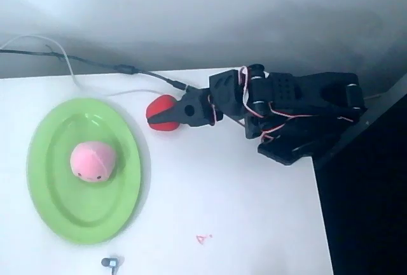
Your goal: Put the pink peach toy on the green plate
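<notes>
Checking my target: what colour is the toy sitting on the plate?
Pale pink with tiny dark marks: the pink peach toy, resting on the green plate, seen best in the overhead view.

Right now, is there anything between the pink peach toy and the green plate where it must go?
Nothing visible stands in the way: the pink peach toy already lies on the green plate, near its middle. The gripper is apart from it, to the right in the overhead view, at a red toy on the white table.

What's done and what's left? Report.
Done: the peach sits on the plate. Now: the gripper is at the red toy, off the plate; whether it grips the toy is unclear. Left: apparently nothing for the peach.
</notes>
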